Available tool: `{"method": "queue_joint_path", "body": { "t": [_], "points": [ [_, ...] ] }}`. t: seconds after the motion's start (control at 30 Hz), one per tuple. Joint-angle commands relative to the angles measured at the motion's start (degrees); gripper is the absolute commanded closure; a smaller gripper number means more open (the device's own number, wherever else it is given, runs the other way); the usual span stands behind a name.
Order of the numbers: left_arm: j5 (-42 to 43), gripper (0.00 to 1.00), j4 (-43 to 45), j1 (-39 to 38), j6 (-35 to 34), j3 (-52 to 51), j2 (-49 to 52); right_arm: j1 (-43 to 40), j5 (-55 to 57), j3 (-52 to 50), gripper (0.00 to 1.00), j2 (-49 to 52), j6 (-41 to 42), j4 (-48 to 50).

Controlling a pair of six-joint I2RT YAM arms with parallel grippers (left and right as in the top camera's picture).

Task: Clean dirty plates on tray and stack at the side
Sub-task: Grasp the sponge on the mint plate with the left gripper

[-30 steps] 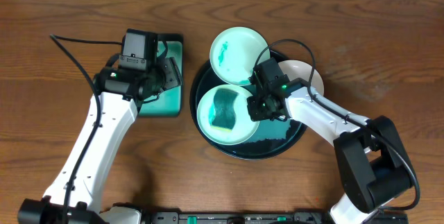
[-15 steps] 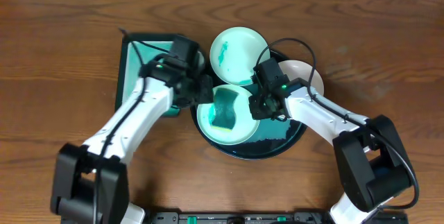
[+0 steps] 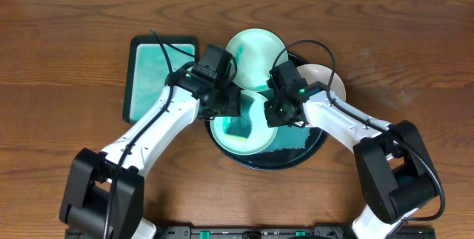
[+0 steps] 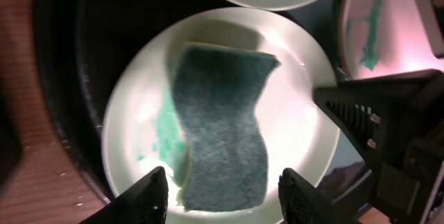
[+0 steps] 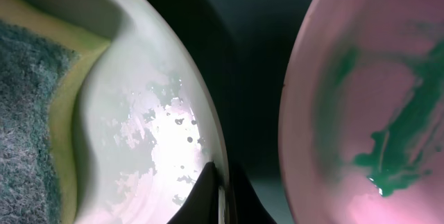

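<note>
Sponge [image 4: 220, 130] lies flat on the mint plate [image 4: 139, 113], straight beneath the left claw [image 4: 223, 186]. Its two fingers stand spread to either side of the pad without touching it (wide enough, by the look, to drop over its narrow width). I read that placing as a set-up for a pinch, so that the sponge can be rubbed across the plate.

The right claw [image 5: 220, 195] is pressed together on the thin rim of that same mint plate, most likely to pin it so it cannot slide or spin once scrubbing starts. The plate sits inside the tray [image 3: 300, 157], under both claws.

Just to the outer side of the right claw lies the white plate [image 5: 361, 99], streaked with green. It is near the pinched rim but apart from it, with a dark strip of tray between.

The second mint plate [image 3: 255, 46] lies ahead of both claws at the tray's far edge, also smeared. The rectangular teal tray [image 3: 159, 76] sits off the left claw's outer side. No plate is stacked aside yet, so the cleaning looks barely begun.
</note>
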Motion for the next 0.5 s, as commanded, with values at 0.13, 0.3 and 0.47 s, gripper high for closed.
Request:
{"method": "queue_joint_path", "body": {
  "t": [0.13,0.3,0.47],
  "points": [
    [-5.6,0.48,0.5,-3.3,0.6,-0.2,6.2,-0.2,1.9,-0.3,0.99,2.0,0.1,-0.2],
    [-5.5,0.47,1.8,-4.6,-0.2,-0.2,10.0,-0.2,1.9,-0.3,0.99,2.0,0.1,-0.4],
    [-5.5,0.48,3.6,-5.8,-0.4,-0.2,11.1,-0.2,1.9,-0.3,0.98,2.0,0.1,-0.4]
  ]
}}
